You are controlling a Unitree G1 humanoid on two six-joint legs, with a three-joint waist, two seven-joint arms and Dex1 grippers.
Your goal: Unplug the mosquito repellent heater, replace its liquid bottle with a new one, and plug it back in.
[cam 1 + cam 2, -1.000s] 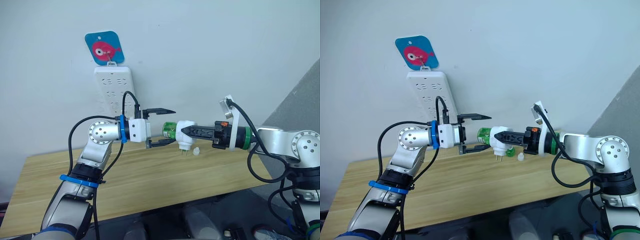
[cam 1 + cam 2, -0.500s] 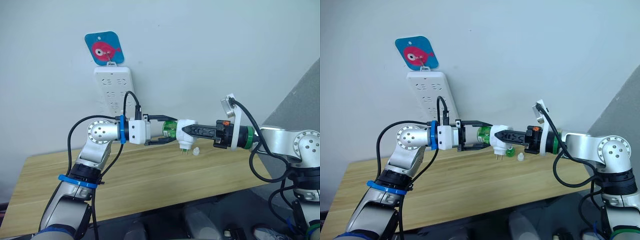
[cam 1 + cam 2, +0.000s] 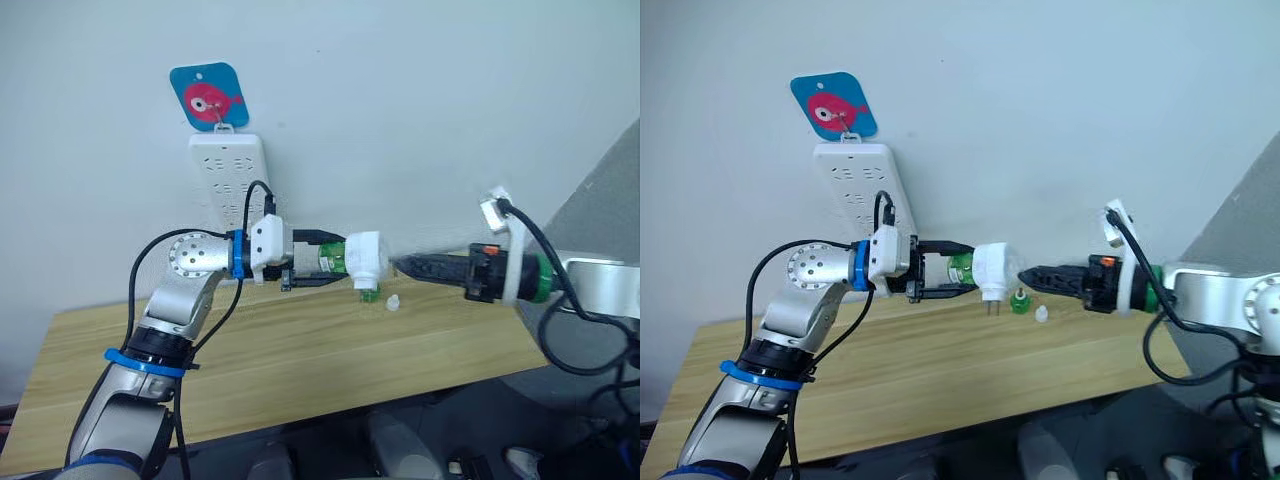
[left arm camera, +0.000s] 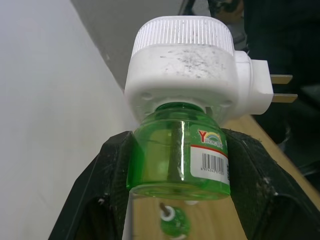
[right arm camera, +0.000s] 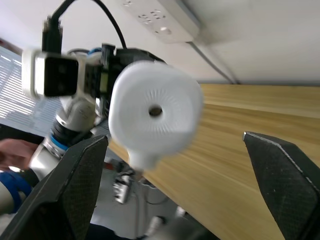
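The white mosquito repellent heater (image 3: 366, 258) hangs in the air above the table, prongs pointing down. Its green liquid bottle (image 4: 177, 157) sticks out of its base, and my left gripper (image 3: 325, 263) is shut on that bottle, carrying both. My right gripper (image 3: 400, 266) is open just right of the heater and touches nothing; its fingers (image 5: 80, 180) stand wide apart either side of the heater's vent face (image 5: 155, 112). Another small green bottle (image 3: 1020, 301) stands uncapped on the table below, a white cap (image 3: 1041, 314) beside it. I cannot tell which bottle is the new one.
A long white power strip (image 3: 232, 180) hangs on the wall behind my left arm, under a blue tag with a pink fish (image 3: 209, 97). The wooden table (image 3: 300, 360) stretches below both arms, its front edge near me.
My left gripper closed on the bottle. My right gripper let go of the heater, opened and drew back to the right. The heater shifted slightly left with the left gripper.
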